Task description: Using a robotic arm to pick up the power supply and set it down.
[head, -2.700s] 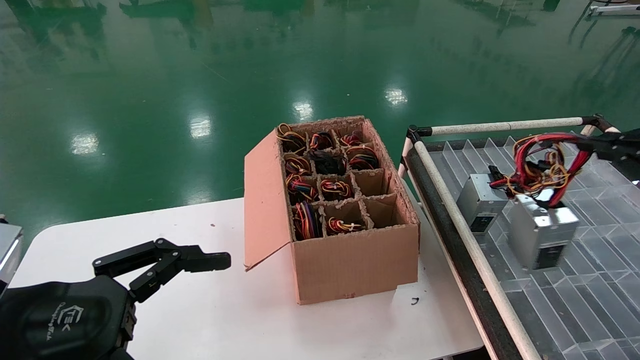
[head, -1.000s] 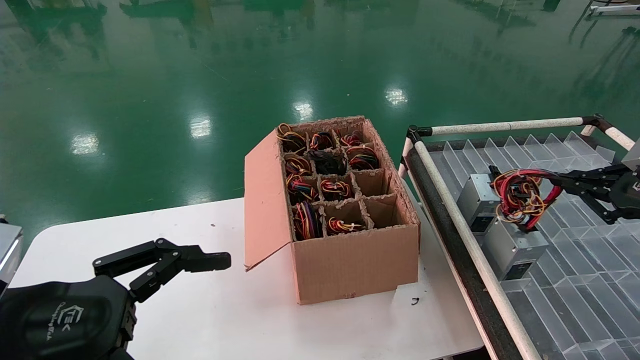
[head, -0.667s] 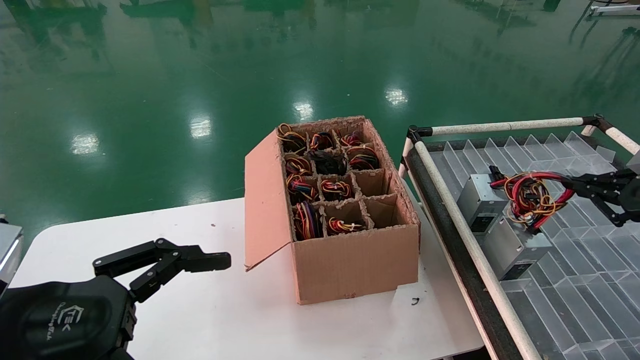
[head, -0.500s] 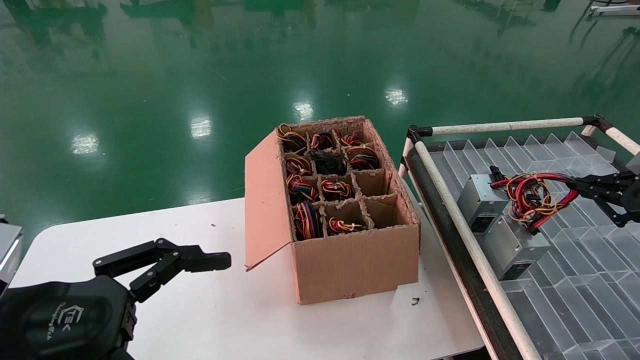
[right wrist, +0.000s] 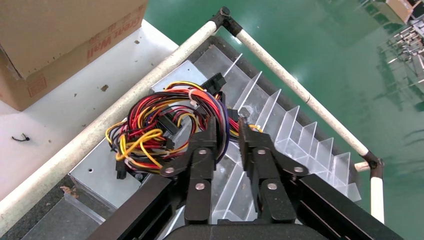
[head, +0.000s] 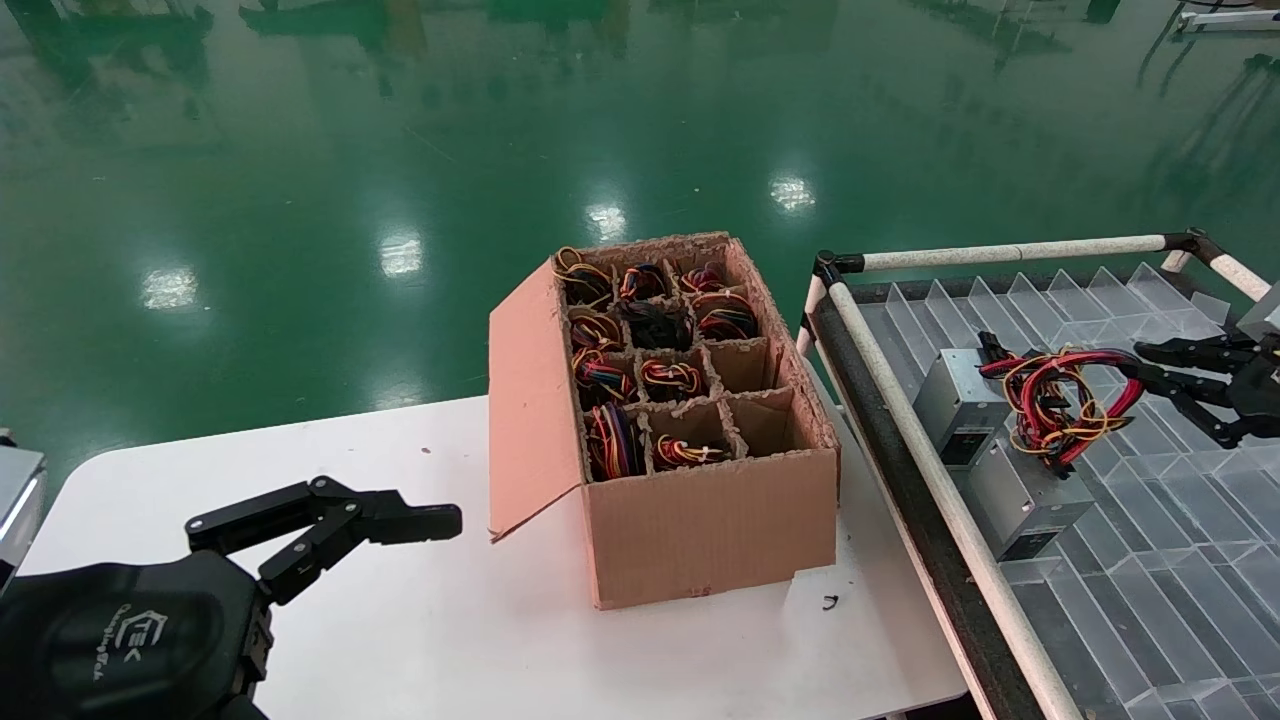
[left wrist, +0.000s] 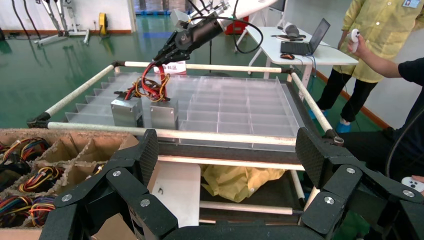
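Biggest thing here is the white table (head: 500,650), with the clear-divider rack (head: 1150,600) butted against its right edge, and a cardboard box (head: 700,540) of wire coils on the table's right half. The power supply (head: 1025,490) lies flat on the dividers right along the rack's left rail, about midway down it, long side running roughly with the rail. A second silver box (head: 958,400) touches it on the far side. The right claw (head: 1135,360) hangs over the rack further in from that rail, pointing back toward the table, so the supply sits ahead of and below it. Its fingers are parted a little and grip nothing firmly as far as I can see. The end of the wire bundle (head: 1060,405) loops right up to the tips, and I can't tell if any strand is touching. I'd say the set-down is basically done, and backing out calls for not snagging that loop. The left claw (head: 440,522) is parked wide open and empty at the table's near left corner, far from the supply.
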Tool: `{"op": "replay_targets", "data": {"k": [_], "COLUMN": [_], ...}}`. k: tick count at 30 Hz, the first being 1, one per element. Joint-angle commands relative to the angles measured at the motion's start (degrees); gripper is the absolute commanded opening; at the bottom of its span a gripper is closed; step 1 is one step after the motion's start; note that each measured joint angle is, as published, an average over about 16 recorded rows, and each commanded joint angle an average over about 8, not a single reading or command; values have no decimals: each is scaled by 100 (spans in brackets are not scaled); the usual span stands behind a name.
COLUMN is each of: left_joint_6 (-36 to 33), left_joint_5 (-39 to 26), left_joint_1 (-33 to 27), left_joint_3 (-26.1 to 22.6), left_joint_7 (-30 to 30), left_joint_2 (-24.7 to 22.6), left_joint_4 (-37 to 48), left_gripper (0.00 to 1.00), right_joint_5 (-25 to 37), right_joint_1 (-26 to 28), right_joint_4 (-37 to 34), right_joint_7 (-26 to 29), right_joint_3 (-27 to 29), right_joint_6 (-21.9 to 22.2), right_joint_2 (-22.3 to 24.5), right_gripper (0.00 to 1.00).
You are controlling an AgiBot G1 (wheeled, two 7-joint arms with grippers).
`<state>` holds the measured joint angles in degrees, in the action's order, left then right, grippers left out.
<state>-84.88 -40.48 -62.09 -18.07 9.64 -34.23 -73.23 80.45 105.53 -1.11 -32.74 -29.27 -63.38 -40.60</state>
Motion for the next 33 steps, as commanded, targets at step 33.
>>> {"op": "replay_targets", "data": {"k": [33], "left_joint_6": [-1], "left_joint_5": [3], "left_joint_1": [-3], "left_joint_3": [-5], "left_joint_7": [-3], "left_joint_2": [1], "left_joint_4": [4], "left_gripper": [100], "right_joint_5": [-374], "right_joint_1": [71], "right_joint_4": [-365], "right_joint_7": [830], "right_joint_3": [280], "right_joint_6": [-912], "right_joint_2": [107], "right_gripper": [100]}}
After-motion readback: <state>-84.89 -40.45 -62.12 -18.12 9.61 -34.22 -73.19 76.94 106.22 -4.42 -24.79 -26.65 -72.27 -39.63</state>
